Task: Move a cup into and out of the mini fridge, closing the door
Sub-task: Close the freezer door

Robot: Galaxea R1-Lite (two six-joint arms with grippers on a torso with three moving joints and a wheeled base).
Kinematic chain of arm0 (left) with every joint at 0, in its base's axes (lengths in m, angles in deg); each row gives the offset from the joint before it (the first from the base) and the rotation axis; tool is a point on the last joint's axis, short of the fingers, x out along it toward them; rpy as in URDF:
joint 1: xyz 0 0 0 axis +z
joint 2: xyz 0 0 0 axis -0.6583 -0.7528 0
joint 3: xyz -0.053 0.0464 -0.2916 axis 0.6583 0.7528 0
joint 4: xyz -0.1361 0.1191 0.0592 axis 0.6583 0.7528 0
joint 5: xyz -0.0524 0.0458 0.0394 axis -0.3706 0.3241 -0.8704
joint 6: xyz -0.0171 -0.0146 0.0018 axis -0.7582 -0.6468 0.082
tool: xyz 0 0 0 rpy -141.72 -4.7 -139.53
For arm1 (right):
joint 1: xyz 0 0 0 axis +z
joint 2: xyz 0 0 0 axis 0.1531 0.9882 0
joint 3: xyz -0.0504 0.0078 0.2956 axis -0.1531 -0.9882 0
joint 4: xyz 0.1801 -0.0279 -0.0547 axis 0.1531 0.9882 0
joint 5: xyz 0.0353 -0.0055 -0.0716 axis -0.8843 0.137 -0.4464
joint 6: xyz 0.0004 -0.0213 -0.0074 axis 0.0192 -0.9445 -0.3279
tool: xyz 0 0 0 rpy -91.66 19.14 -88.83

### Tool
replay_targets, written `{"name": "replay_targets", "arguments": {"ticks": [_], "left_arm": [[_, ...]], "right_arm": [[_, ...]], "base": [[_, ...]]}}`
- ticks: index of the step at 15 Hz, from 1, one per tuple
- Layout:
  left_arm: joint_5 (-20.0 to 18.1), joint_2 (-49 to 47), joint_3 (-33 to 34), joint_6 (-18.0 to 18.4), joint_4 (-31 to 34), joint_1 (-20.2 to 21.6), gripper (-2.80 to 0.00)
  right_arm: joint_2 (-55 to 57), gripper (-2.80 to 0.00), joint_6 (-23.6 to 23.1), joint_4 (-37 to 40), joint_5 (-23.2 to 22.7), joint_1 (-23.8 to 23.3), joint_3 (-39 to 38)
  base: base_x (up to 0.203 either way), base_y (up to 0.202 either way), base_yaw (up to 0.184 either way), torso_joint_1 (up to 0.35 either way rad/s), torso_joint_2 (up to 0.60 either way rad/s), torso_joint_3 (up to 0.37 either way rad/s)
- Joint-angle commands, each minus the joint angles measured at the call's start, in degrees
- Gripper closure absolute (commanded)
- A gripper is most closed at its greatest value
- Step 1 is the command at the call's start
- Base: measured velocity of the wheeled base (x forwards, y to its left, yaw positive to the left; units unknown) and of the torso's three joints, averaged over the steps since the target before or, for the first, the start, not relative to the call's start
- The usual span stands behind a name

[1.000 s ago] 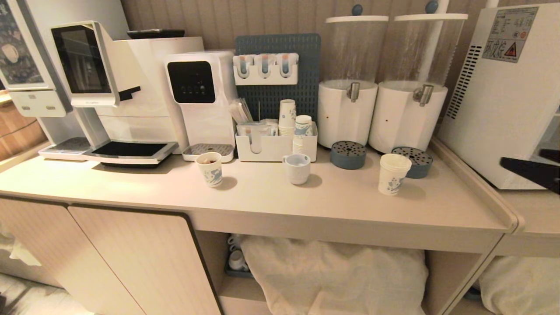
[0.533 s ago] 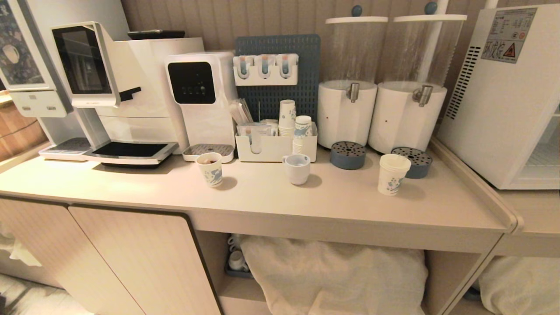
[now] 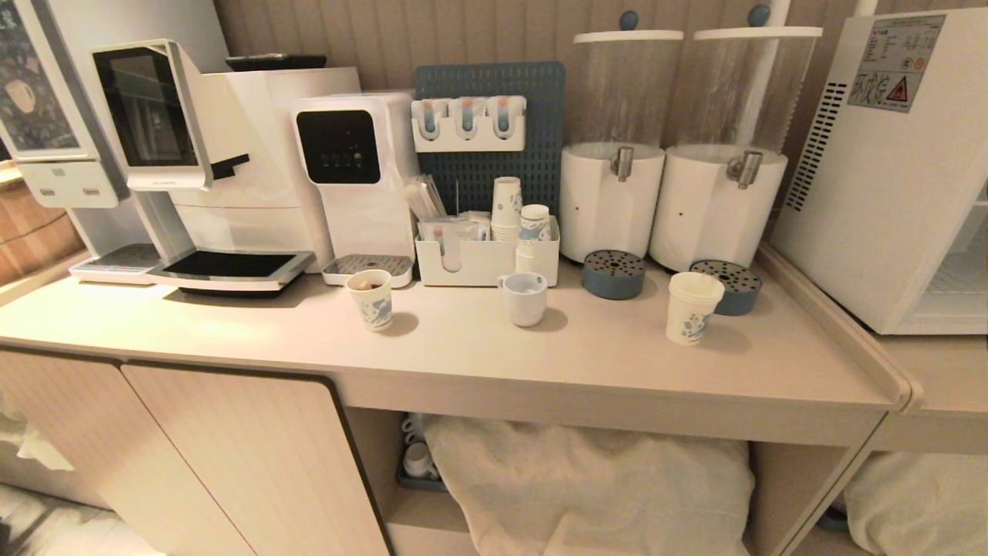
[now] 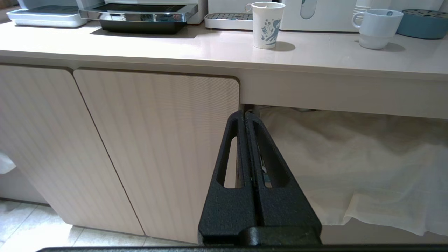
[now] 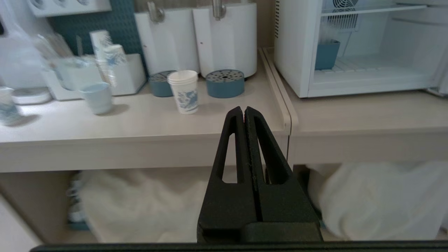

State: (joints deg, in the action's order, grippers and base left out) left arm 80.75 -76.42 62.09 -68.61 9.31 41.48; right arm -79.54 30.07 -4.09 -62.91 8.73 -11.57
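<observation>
The only writing in sight sits high on the side of the mini fridge (image 3: 888, 177): a pale label with small print and, below it, a warning sticker (image 3: 884, 86) with dark characters beside a red-and-yellow triangle. None of the small print can be read from the head view. The blue pattern on the paper cups is a print, not lettering.

The cup (image 3: 693, 306), a short nested stack, stands upright on the counter (image 3: 478, 347) near its right end, just in front of the right-hand blue drip tray (image 3: 729, 285) and apart from the fridge. The shorter paper cup (image 3: 370, 299) and the white mug (image 3: 524, 297) stand further left, each well apart from the others, so bare counter lies around all three. A raised lip (image 3: 837, 324) runs along the counter's right edge, between the cup and the lower surface on which the fridge stands.

In the right wrist view the fridge cavity (image 5: 367, 52) is open, showing a wire shelf, a small fan and a blue bin (image 5: 327, 54) at the back; the door cannot be made out.

The right gripper (image 5: 243, 109) hangs below and in front of the counter edge, fingers pressed together, holding nothing. The left gripper (image 4: 244, 113) is parked low before the cabinet door (image 4: 157, 147), fingers likewise together and empty.
</observation>
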Motion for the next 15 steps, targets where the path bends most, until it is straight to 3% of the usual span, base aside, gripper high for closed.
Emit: {"name": "replay_targets", "arguments": {"ticks": [1, 2, 4, 5, 6, 8, 10, 15], "left_arm": [[0.02, -0.09, 1.05, -0.05, -0.03, 0.05, 0.00], [0.02, -0.05, 1.13, -0.05, -0.03, 0.05, 0.00], [0.02, -0.09, 1.05, -0.05, -0.03, 0.05, 0.00], [0.02, -0.09, 1.07, -0.05, -0.03, 0.05, 0.00], [0.02, -0.09, 1.08, -0.05, -0.03, 0.05, 0.00], [0.02, -0.09, 1.05, -0.05, -0.03, 0.05, 0.00], [-0.15, -0.09, 1.05, 0.04, -0.03, 0.05, 0.00], [-0.24, -0.09, 1.05, 0.03, -0.03, 0.05, 0.00]], "right_arm": [[-0.75, 0.00, -2.51, -13.71, 0.16, 0.03, -14.89], [-0.75, 0.00, -3.88, -19.25, 0.11, 0.03, -21.85], [-0.75, 0.00, -4.66, -24.15, -0.33, 0.02, -28.71], [-0.75, 0.00, -4.84, -24.07, -1.53, 0.00, -28.86], [-0.75, 0.00, -4.90, -20.82, -4.70, 0.00, -28.01], [-0.75, 0.00, -4.97, -11.99, -6.49, 0.06, -26.04], [-0.66, 0.00, -2.48, -11.67, -6.39, 0.07, -25.83], [-0.66, 0.00, -2.23, -11.76, -6.39, 0.07, -25.83]], "base": [[0.000, 0.000, 0.000, 0.000, 0.00, 0.000], [0.000, 0.000, 0.000, 0.000, 0.00, 0.000], [0.000, 0.000, 0.000, 0.000, 0.00, 0.000], [0.000, 0.000, 0.000, 0.000, 0.00, 0.000], [0.000, 0.000, 0.000, 0.000, 0.00, 0.000], [0.000, 0.000, 0.000, 0.000, 0.00, 0.000], [0.000, 0.000, 0.000, 0.000, 0.00, 0.000], [0.000, 0.000, 0.000, 0.000, 0.00, 0.000]]}}
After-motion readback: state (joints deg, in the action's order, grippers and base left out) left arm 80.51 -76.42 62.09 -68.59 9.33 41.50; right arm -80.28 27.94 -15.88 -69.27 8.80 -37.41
